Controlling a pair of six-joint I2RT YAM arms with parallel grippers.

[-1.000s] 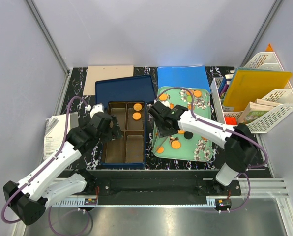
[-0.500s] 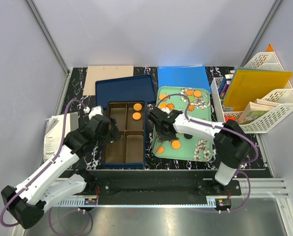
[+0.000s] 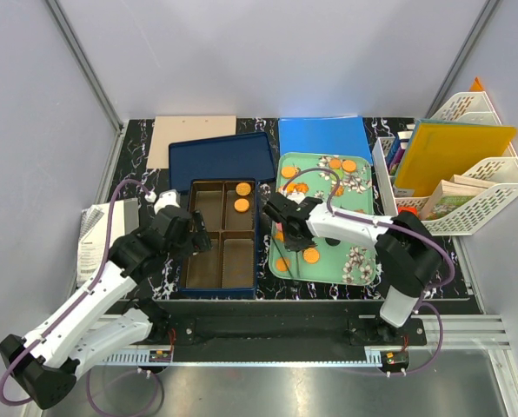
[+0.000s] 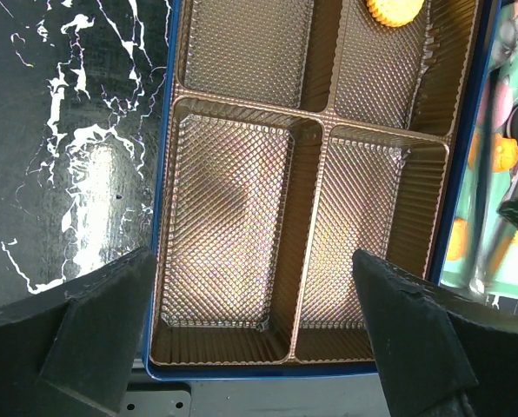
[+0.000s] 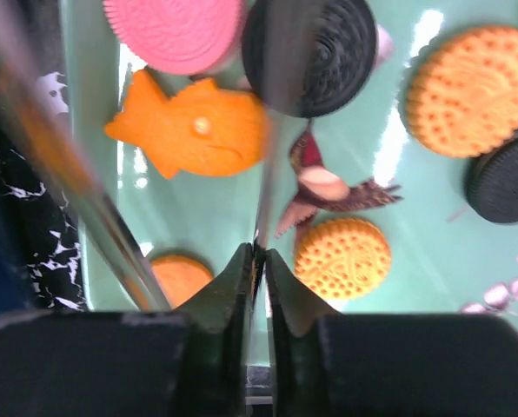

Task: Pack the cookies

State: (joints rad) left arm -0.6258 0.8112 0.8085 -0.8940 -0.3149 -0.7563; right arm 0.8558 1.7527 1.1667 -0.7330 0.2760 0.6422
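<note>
Right gripper (image 3: 285, 233) low over tray (image 3: 333, 265) left side, jaws look pinched shut, can't tell if cookie's caught. Cookies (image 5: 342, 258) scattered across tray. Left gripper (image 4: 250, 295) wide open above box (image 3: 237, 261), left of tray. Tip: lift slow, confirm grip before swinging.

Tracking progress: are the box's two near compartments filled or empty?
Empty. Left wrist view shows bare gold liner in both near compartments; packed cookies lie only in the far right one.
</note>
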